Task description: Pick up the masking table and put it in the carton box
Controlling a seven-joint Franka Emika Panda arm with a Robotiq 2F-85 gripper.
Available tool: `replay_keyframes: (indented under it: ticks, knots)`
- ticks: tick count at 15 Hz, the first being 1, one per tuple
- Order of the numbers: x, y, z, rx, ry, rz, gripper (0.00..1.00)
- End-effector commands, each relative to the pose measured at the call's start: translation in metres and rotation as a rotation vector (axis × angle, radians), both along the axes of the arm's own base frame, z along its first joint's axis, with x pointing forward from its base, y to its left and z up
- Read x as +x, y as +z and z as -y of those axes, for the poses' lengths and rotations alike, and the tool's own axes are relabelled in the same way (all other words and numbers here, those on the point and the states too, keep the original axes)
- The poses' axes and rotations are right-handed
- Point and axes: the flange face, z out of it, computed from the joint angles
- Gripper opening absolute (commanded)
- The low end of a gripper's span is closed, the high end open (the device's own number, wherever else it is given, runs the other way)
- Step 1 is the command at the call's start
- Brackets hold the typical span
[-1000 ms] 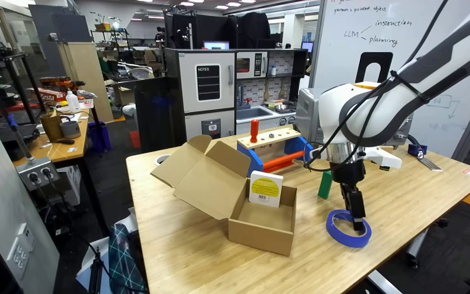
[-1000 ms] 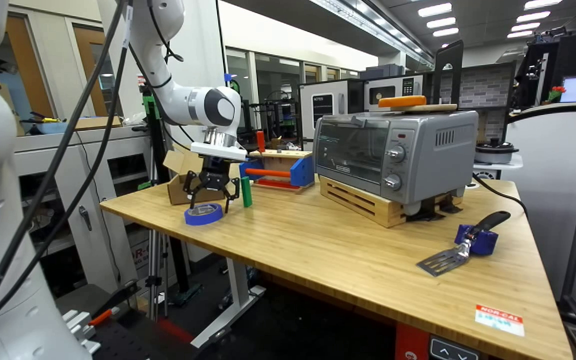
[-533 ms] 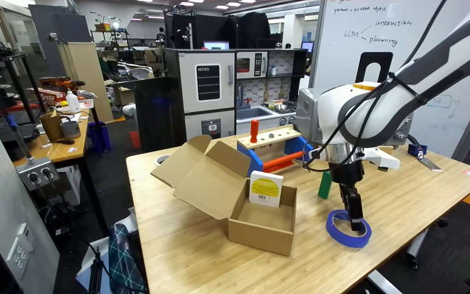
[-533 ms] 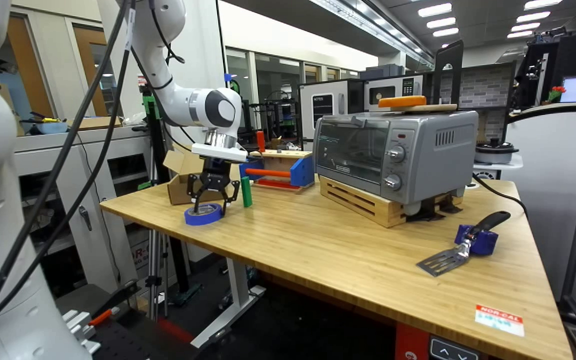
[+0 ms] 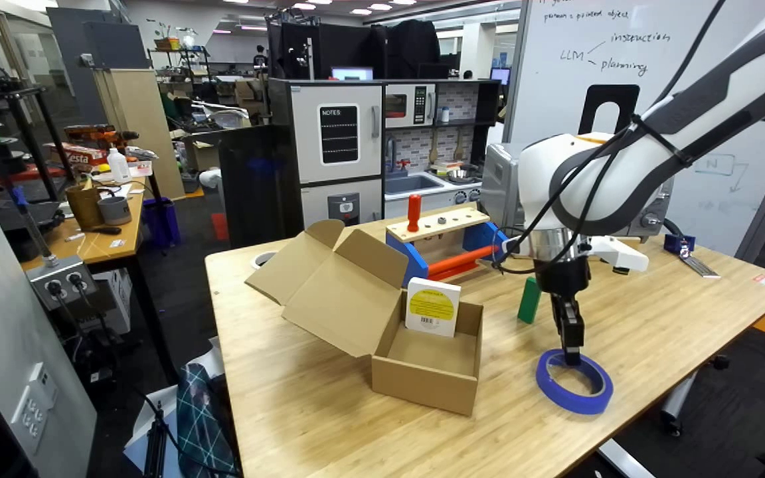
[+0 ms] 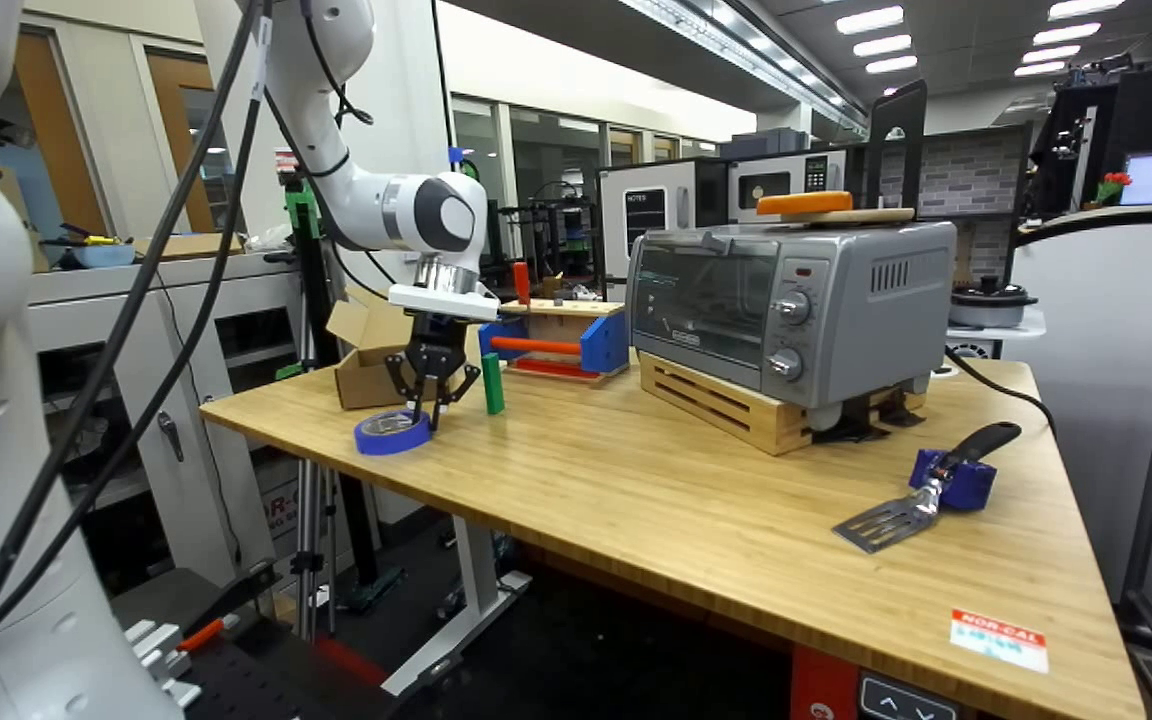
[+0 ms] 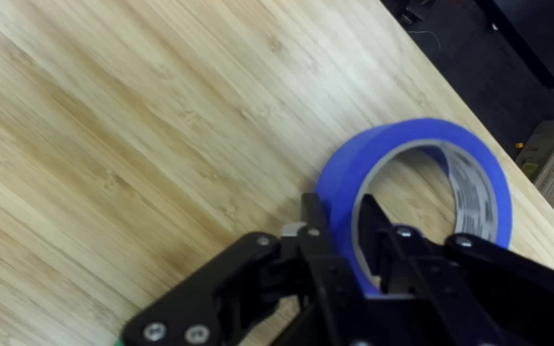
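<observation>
The masking tape, a blue ring of tape (image 5: 572, 402), lies flat on the wooden table in both exterior views. In the wrist view its rim (image 7: 402, 133) passes between the two black fingers of my gripper (image 7: 338, 199), one outside the ring and one inside the hollow centre. The jaws have come together on that stretch of rim. In an exterior view the gripper (image 6: 425, 418) points down at the ring's side nearest the green block. The carton box (image 5: 422, 386) stands with its lid folded back; in an exterior view the gripper partly covers the box (image 6: 358, 382).
Inside the carton box leans a white square pack (image 5: 431, 308) with a yellow circle. A green block (image 5: 528, 301) stands close to the gripper, with a red-and-blue toy rack (image 5: 452, 259) behind. A toaster oven (image 6: 786, 300) and a spatula (image 6: 901, 515) are farther along. The table edge runs near the tape.
My fingers have closed from wide apart onto the ring's rim. The tape has slid a little toward the table edge, while the gripper has shifted slightly toward the green block.
</observation>
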Motion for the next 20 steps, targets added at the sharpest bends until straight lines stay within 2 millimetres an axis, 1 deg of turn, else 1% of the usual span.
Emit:
replay_keyframes:
  ticks: [1, 3, 7, 9, 11, 14, 17, 20]
  knots:
    - [0.003, 0.006, 0.005, -0.008, -0.002, 0.021, 0.01]
    - [0.004, 0.007, 0.008, -0.007, -0.008, 0.023, 0.04]
    - [0.003, 0.013, 0.014, -0.011, -0.021, 0.034, 0.04]
    - [0.003, 0.022, 0.017, -0.014, -0.027, 0.050, 0.04]
    - [0.002, 0.038, 0.019, -0.034, -0.019, 0.094, 0.04]
    - [0.001, 0.071, 0.019, -0.075, 0.015, 0.164, 0.04]
    - [-0.004, 0.097, 0.011, -0.117, 0.056, 0.226, 0.04]
    - [-0.011, 0.109, -0.006, -0.139, 0.102, 0.253, 0.04]
